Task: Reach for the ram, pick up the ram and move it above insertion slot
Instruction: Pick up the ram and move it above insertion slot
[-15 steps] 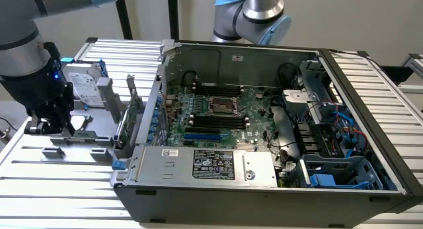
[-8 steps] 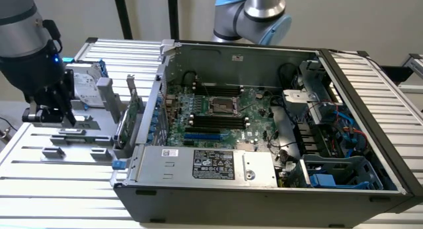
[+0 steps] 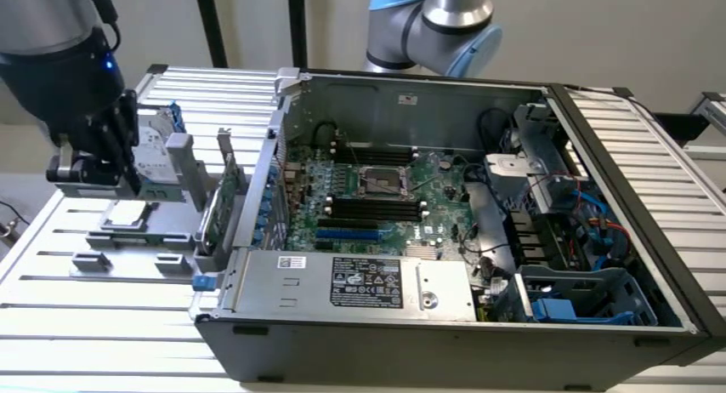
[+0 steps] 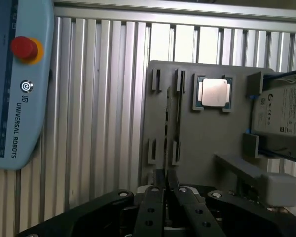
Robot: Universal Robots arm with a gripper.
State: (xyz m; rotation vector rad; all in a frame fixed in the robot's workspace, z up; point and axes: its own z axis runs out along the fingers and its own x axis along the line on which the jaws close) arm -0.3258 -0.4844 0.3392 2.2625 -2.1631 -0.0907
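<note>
Wrist view: jaws nearly closed, holding the ram on edge above the holder point(image 4: 222, 138), nine o'clock from the case point(image 3: 454, 325). Carrying step, I think; the ram is already grasped.

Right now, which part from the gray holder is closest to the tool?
The ram, the thin stick on edge, in line with the tool; processor and drive sit aside.

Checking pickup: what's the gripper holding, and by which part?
The memory stick, by its upper edge, above its gray holder.
</note>
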